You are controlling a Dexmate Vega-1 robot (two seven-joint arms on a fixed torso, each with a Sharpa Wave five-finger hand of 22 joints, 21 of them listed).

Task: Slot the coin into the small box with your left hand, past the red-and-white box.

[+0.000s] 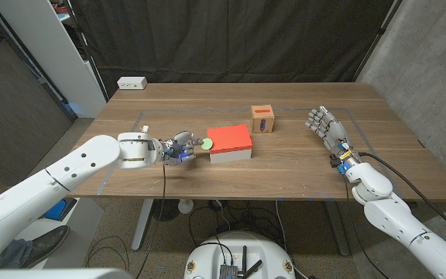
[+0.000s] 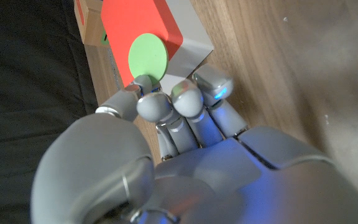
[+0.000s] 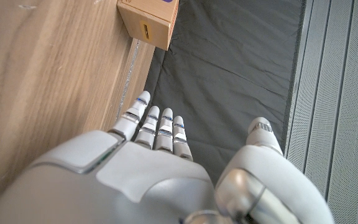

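Coin [image 1: 207, 143], green, pinched at the fingertips [image 2: 155, 106] of the left hand [image 1: 178, 148], just beside the red-and-white box [image 1: 230, 143] at mid-surface. Small box [image 1: 263, 119] stands beyond it. Right hand [image 1: 325, 127], fingers extended, grasps nothing, well apart near the surface [image 1: 300, 174] edge.

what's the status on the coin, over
Left robot hand pinches green coin. Right robot hand open, idle. Red-and-white box sits between coin and small box.

On the wooden table [image 1: 300, 167] we list: red-topped white box [image 1: 230, 143] mid-table; small brown cardboard box [image 1: 263, 119] behind it, rightward; round green coin [image 1: 207, 143] just left of it, at the left hand [image 1: 178, 149]; right hand [image 1: 325, 128] far right.
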